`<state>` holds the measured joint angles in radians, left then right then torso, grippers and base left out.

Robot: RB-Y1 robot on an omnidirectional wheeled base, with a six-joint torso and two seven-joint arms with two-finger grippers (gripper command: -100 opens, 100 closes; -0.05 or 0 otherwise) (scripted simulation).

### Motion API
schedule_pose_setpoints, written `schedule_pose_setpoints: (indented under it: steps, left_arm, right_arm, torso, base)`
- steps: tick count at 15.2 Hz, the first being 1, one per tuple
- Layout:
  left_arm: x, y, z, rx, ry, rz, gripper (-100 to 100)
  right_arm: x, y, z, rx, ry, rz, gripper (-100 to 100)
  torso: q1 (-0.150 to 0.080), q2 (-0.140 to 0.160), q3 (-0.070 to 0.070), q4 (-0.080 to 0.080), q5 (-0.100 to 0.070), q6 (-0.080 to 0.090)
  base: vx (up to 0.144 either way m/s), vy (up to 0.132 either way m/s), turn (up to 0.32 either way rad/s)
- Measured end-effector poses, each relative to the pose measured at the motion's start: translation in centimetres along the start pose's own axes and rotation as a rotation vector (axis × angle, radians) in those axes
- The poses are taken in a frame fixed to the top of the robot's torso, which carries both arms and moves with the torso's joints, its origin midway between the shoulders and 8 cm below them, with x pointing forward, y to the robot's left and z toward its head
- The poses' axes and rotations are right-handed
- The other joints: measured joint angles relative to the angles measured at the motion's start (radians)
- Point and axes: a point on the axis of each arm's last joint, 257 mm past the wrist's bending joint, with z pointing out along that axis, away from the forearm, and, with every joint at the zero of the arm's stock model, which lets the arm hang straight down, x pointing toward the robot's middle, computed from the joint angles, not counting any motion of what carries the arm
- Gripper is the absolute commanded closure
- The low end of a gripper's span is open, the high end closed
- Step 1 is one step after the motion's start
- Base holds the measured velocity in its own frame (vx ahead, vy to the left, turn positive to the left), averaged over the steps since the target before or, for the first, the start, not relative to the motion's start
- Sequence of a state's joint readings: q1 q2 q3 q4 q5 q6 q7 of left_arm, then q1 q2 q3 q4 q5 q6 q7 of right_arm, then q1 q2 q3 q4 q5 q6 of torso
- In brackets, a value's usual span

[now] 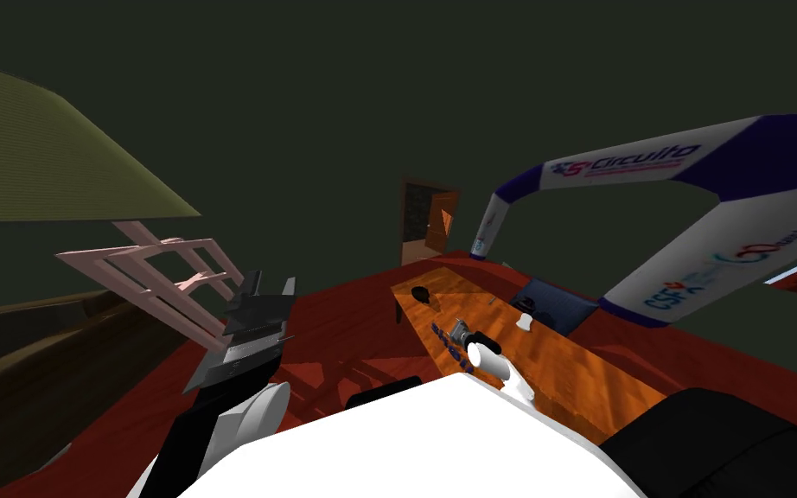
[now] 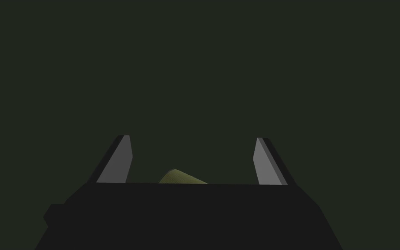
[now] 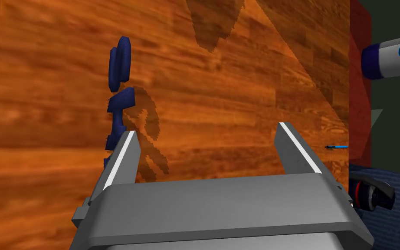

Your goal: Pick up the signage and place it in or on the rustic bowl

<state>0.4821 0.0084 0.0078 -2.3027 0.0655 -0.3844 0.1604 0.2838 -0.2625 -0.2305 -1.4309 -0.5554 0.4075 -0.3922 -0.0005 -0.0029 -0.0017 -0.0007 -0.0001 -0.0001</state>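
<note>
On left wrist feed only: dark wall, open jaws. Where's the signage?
Observer: Dark blue signage sits on the wooden table, beside the right gripper, outside its jaws.
Operator: Right jaws?
Observer: Open, nothing between them.
Operator: Bowl?
Observer: Head view shows a small dark round thing farther along the table; can't confirm it's the bowl.
</note>
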Motion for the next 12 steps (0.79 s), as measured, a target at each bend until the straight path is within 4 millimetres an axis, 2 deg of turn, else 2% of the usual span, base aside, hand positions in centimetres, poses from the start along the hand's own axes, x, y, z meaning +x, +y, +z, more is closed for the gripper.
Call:
schedule_pose_setpoints:
  steps: [12]
  left_arm:
    - [0.0,0.0,0.0,0.0,0.0,0.0,0]
  right_arm:
    - [-6.3,-5.0,0.9,0.223,-0.16,0.224,-100]
  torso:
    - [0.0,0.001,0.001,0.0,0.0,0.0]
  base:
    - [0.021,-0.013,0.08]
